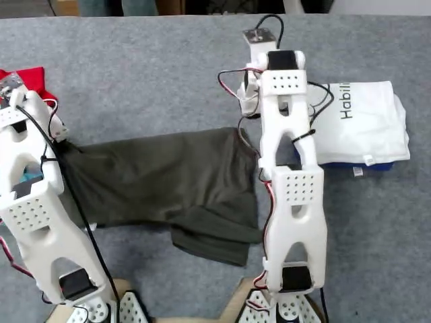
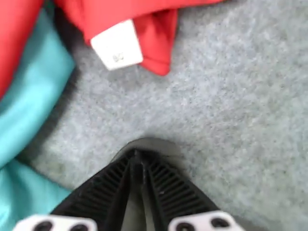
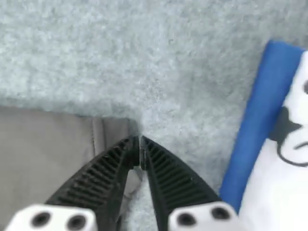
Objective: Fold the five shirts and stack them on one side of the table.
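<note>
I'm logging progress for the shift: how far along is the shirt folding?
Done: a folded white cotton shirt lies on a folded blue shirt at one side of the grey felt table. In hand: the dark olive shirt, spread mid-table, is pinched at one edge by the left claw only. Remaining: finishing it, then the crumpled red shirt and teal shirt.

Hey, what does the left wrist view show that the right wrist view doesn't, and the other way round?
Only the left wrist view: a red shirt with a white tag, and a teal shirt beside it.
Only the right wrist view: a white shirt lying on a blue shirt.
Both: the grey table cover, and a tool shut at an edge of the olive shirt, the left tool in one, the right tool in the other.
</note>
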